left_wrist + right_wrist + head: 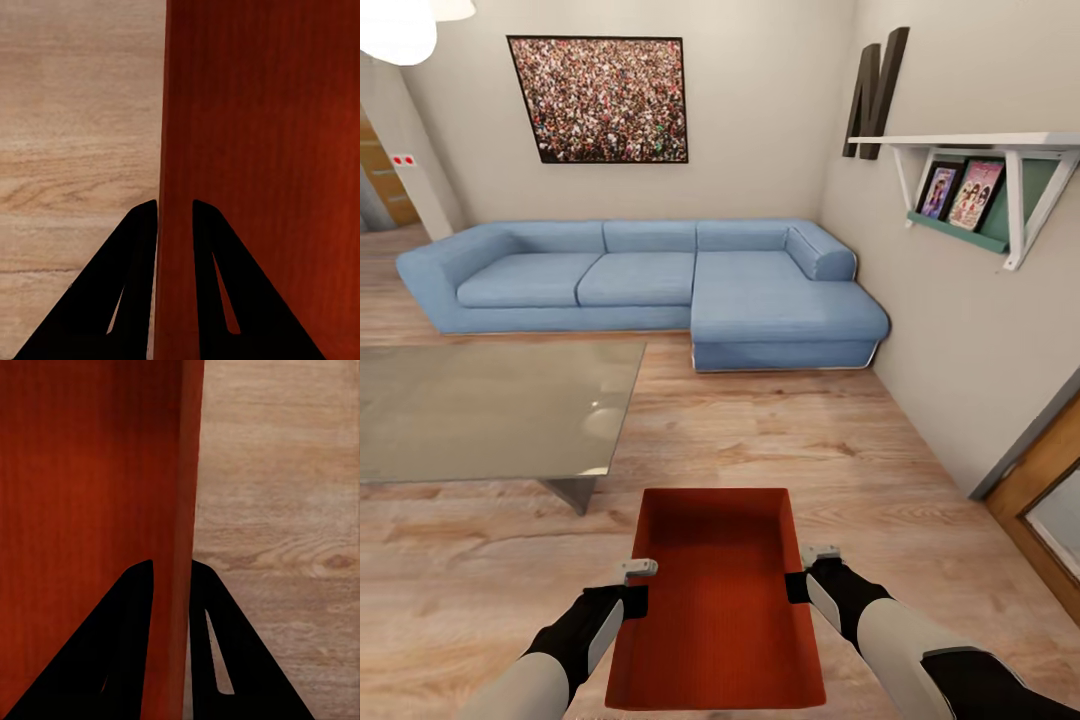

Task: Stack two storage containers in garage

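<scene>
Head view: one storage container carried at 6 o'clock, living room not yet left.

The container is gripped on both long walls: the left gripper is clenched over the 9 o'clock wall, the right gripper over the 3 o'clock wall, one finger inside and one outside each. Transport to the garage, placement and stacking are judged outstanding. The bin is red-orange grained wood, shallow and rectangular; a matte plank floor, a grey glass-topped table at 10 o'clock and a blue fabric sofa at 12 o'clock are shown.
</scene>
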`<state>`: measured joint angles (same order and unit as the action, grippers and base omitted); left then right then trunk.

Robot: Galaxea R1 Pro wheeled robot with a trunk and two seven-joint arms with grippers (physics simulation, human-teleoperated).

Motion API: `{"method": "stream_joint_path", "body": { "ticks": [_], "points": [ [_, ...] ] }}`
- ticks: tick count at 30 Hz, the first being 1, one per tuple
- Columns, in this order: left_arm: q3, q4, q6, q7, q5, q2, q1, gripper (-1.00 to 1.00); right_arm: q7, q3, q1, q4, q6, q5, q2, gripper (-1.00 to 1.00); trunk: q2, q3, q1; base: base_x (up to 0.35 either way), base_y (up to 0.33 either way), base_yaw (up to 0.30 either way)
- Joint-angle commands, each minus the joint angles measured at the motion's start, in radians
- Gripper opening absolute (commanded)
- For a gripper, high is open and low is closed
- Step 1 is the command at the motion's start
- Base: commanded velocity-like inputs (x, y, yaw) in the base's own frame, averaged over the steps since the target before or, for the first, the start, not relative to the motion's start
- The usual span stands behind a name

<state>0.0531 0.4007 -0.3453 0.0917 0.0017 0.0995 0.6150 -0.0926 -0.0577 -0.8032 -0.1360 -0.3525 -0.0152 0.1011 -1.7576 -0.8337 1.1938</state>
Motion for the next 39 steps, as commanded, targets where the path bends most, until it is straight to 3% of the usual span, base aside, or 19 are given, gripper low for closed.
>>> {"method": "stream_joint_path", "body": {
  "ticks": [1, 20, 39],
  "points": [
    [-0.001, -0.002, -0.006, 0.008, 0.007, 0.000, 0.000, -1.00, -0.019, -0.021, -0.001, -0.006, -0.007, 0.032, -0.009, -1.00, 0.000, -0.001, 0.000, -0.002, 0.000, 0.273],
    [-0.001, -0.002, -0.006, 0.008, 0.007, 0.001, 0.000, -1.00, -0.019, -0.021, -0.001, -0.006, -0.007, 0.032, -0.009, -1.00, 0.000, -0.001, 0.000, 0.000, 0.000, 0.279],
    [0.000, -0.002, -0.006, 0.008, 0.007, 0.002, 0.000, -1.00, -0.019, -0.021, -0.001, -0.006, -0.006, 0.032, -0.009, -1.00, 0.000, -0.001, 0.000, -0.079, 0.000, 0.023]
  ]
}}
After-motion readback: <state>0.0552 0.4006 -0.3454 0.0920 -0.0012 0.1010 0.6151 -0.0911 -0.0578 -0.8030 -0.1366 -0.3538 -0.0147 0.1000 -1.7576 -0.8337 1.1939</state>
